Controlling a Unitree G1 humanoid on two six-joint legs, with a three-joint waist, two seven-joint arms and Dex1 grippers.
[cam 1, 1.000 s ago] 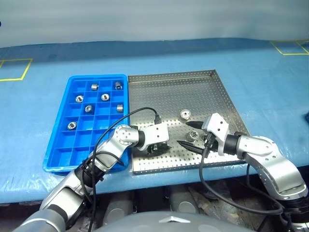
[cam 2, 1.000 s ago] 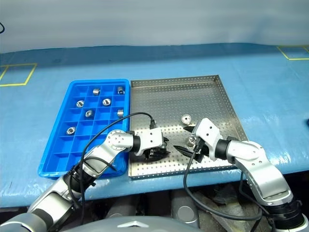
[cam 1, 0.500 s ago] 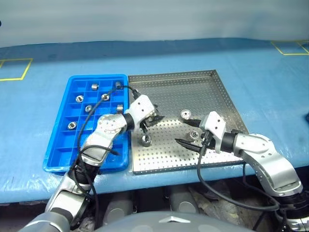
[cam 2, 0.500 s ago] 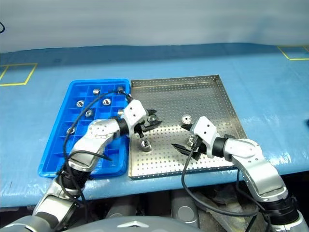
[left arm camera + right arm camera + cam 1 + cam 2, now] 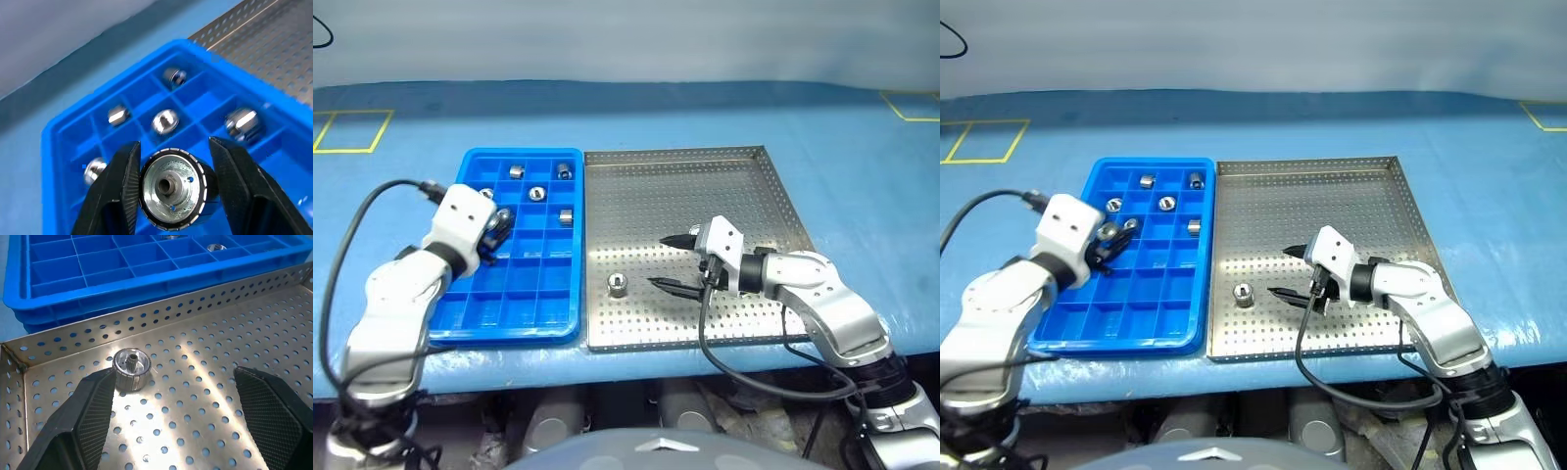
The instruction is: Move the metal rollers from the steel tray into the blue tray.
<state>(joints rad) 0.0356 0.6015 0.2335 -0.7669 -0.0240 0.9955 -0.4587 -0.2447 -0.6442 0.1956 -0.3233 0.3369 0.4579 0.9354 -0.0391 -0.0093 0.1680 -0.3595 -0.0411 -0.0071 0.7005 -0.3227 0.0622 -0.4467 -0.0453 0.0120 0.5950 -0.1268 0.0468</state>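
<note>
Left claw [image 5: 171,188]: pinching a metal roller [image 5: 172,189], above the blue tray [image 5: 524,328].
Right claw [image 5: 673,262]: spread, near a loose roller [image 5: 618,285] on the steel tray [image 5: 773,181].

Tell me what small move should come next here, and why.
Probably lower the left hand into an empty compartment of the blue tray and release. It grips a metal roller above the tray's grid, with several cells nearby unfilled. The right hand, open, already faces the roller left in the steel tray.

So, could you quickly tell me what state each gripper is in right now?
Left gripper: shut on a metal roller, over the blue tray.
Right gripper: open, holding nothing, above the steel tray.
</note>
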